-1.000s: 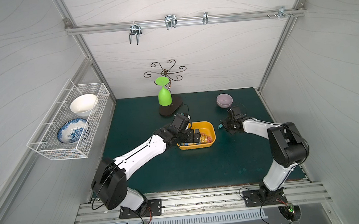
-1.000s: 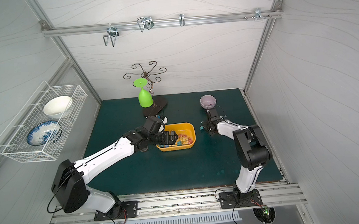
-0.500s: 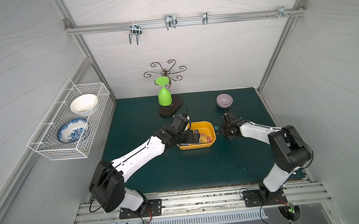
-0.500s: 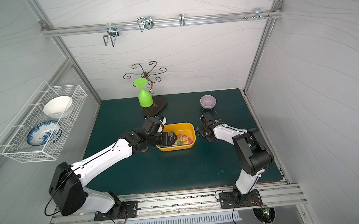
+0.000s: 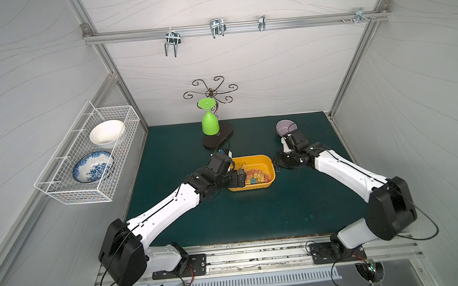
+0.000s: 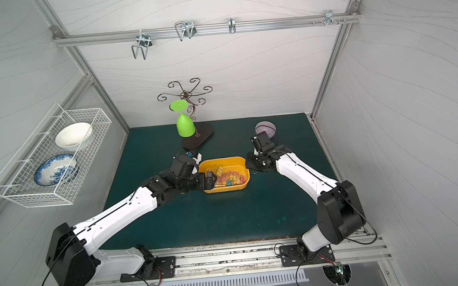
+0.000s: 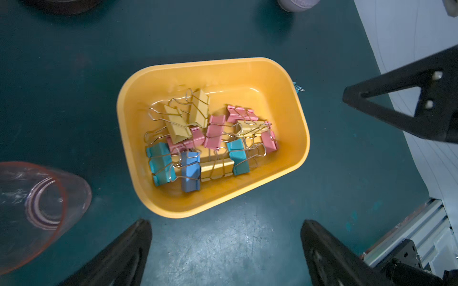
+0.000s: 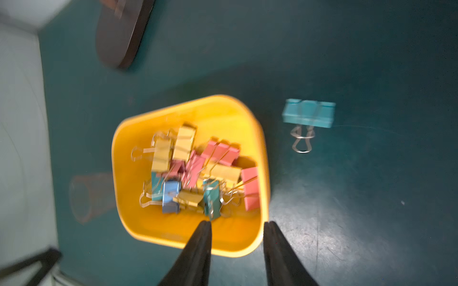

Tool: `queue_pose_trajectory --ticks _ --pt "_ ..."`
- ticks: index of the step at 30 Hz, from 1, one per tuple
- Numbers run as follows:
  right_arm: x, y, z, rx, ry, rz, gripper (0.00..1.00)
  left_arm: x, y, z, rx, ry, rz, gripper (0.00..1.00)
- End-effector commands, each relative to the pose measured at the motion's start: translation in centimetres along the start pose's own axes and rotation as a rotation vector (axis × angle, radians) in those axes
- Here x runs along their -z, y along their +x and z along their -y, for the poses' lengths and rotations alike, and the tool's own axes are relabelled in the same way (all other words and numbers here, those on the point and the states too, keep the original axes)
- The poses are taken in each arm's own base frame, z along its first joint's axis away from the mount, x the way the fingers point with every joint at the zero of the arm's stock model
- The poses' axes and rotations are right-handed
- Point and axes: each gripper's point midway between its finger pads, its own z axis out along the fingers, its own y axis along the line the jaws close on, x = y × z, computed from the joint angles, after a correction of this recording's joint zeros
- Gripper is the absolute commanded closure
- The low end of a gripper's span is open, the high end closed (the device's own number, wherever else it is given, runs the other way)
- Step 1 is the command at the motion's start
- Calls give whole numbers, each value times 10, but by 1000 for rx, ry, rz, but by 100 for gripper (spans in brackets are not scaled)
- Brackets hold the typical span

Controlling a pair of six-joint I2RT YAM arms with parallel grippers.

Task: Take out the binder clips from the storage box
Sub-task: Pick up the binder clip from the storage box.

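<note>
Left wrist view looks down into the box (image 7: 213,71). The clips (image 7: 210,138) lie in a heap on its floor, yellow, pink, teal and blue, and their wire loops are hooked through each other. In both top views the box sits near the middle of the counter (image 5: 256,217), a little nearer the back edge than the front. One teal clip (image 8: 308,114) is out and lies flat on the counter just beside the box, on the side that faces the right edge.

The left fingers (image 7: 119,255) are spread wide and hold nothing. They are by the end of the box that faces the left edge. The right fingers (image 8: 195,255) are partly apart with nothing between them, over the rim at the other end.

I think the clips are light, hard and smooth. The thin wires would likely slip, so the flat coloured body is the best place to pinch, with one finger on each wide face. The top yellow clip (image 7: 198,109) looks easiest to free. Lower ones may drag others up by the loops. The box looks light too and may slide if bumped
</note>
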Motion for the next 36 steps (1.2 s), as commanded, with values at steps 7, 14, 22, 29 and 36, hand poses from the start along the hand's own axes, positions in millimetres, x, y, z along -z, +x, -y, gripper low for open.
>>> queue_pose_trajectory --ticks 7,14,22,29,36 --pt "-35 46 -9 324 62 -261 66 19 -12 -27 71 -2 81 2" --pt "-43 46 -2 347 141 -310 69 18 -6 -28 82 4 67 2" --pt "-58 50 -2 311 145 -351 66 19 -9 -26 76 10 64 2" --pt "-73 48 -2 287 155 -356 67 18 -5 -28 81 7 62 2" --pt "-77 40 14 280 263 -319 73 17 -5 -27 75 7 55 2"
